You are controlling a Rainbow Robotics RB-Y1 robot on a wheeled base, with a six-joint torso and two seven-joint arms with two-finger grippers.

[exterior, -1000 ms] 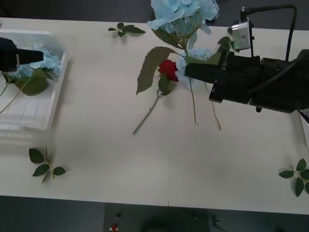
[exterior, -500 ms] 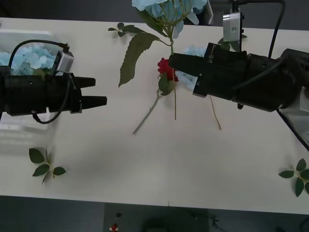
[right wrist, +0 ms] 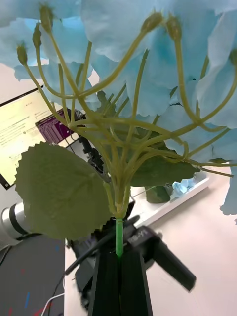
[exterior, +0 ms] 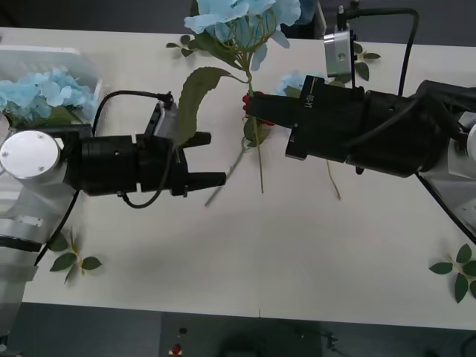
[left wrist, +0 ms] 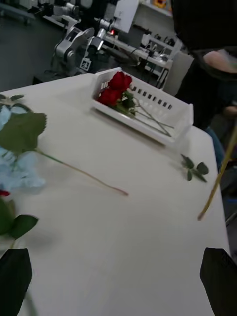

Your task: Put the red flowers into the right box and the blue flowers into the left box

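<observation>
Left box (exterior: 74, 56) at the tabletop's (exterior: 297, 253) left edge already has blue blooms in it; left hand (exterior: 204, 160) hangs mid-table, fingers spread and empty, pointed at the raised stem. Right hand (exterior: 256, 111) is clamped on a blue hydrangea's (exterior: 242, 18) stem just under the head, held off the tabletop, a red rose (exterior: 248, 100) lying beneath. Looks like a handover: left should close low on the bare stem before right lets go, then clear the rose.
</observation>
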